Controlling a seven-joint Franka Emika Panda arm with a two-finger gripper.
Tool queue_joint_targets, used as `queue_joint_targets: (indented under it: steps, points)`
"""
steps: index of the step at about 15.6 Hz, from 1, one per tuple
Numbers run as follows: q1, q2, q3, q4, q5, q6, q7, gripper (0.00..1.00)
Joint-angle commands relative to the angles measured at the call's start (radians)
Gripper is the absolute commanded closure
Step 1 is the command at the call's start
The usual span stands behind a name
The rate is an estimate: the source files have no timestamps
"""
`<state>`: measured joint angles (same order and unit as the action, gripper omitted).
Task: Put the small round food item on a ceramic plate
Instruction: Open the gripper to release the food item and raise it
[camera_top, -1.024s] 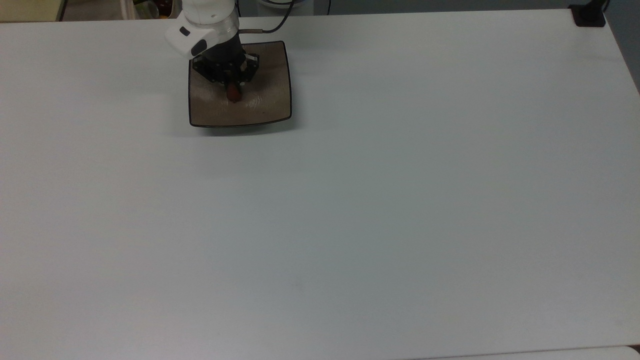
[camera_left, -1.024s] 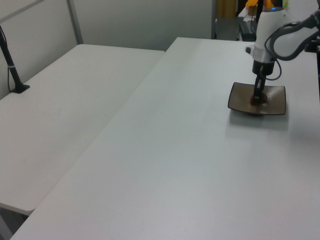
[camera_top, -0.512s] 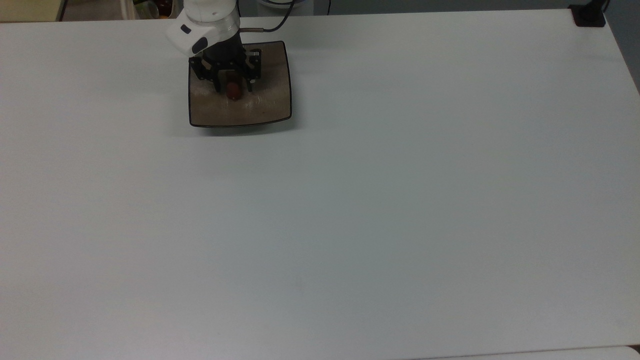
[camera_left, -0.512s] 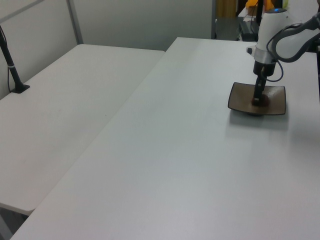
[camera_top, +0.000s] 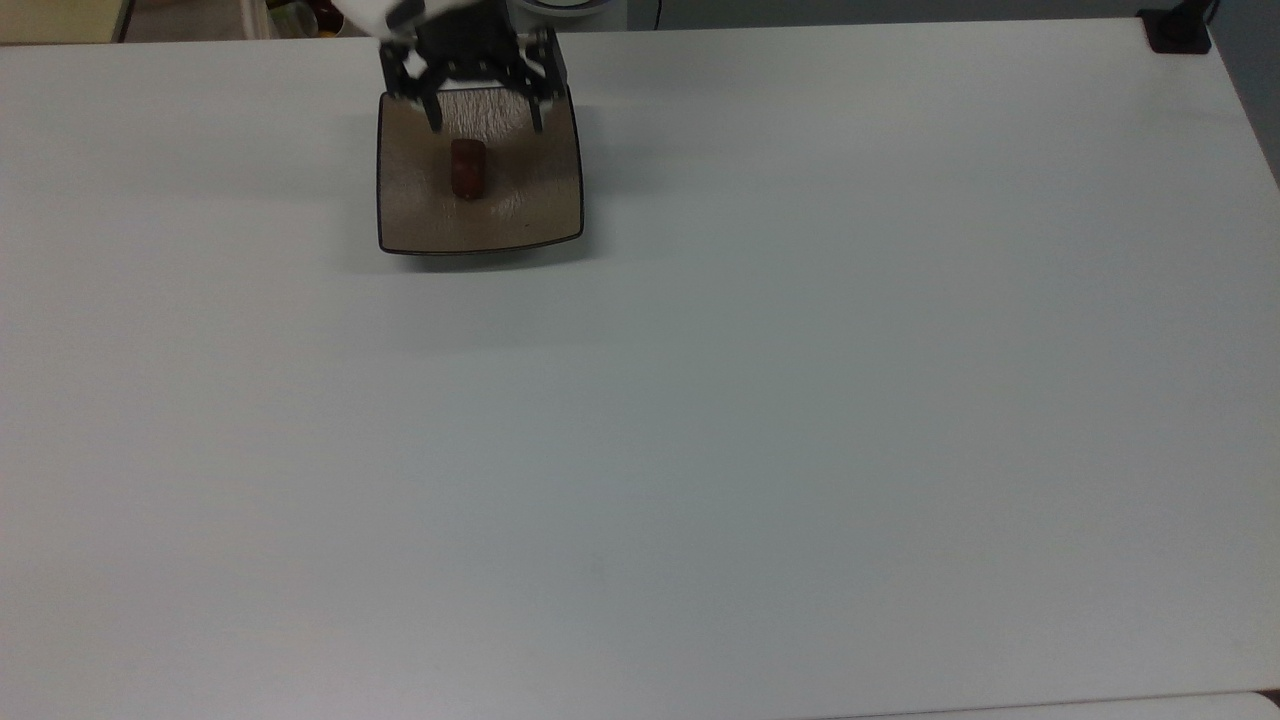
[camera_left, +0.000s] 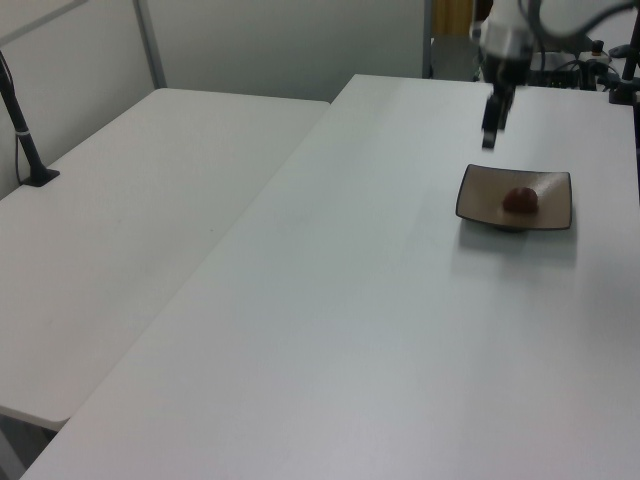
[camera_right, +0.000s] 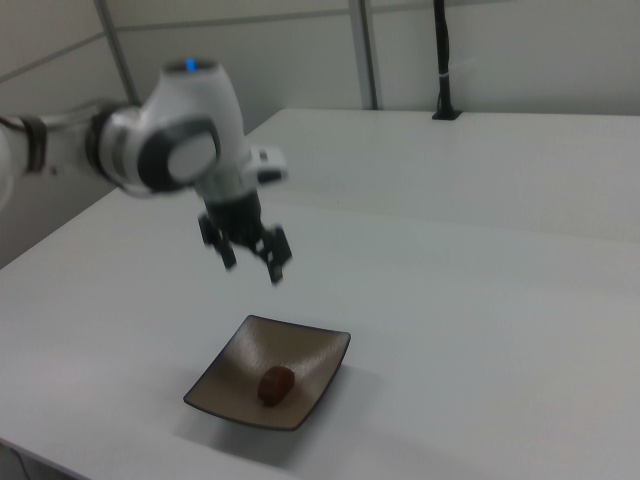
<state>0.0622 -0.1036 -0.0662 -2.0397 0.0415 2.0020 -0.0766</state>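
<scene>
Small round food item is seen lying alone near the middle of the ceramic plate, which is placed on the white table. One second earlier this item was gripped between the fingers, low over the plate; now it is released. The gripper has been raised well above the plate, at the plate's far edge in the top view. The jaws are spread wide apart and nothing is held or touched by them.
</scene>
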Motion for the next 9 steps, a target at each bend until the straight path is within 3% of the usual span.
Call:
queue_joint_targets:
  steps: [1, 5, 9]
  points:
    - [0.004, 0.012, -0.004, 0.241, 0.018, -0.187, 0.015, 0.00]
    - [0.044, 0.019, -0.001, 0.366, 0.023, -0.250, 0.012, 0.00]
    - [0.045, 0.050, 0.022, 0.388, 0.073, -0.278, 0.018, 0.00]
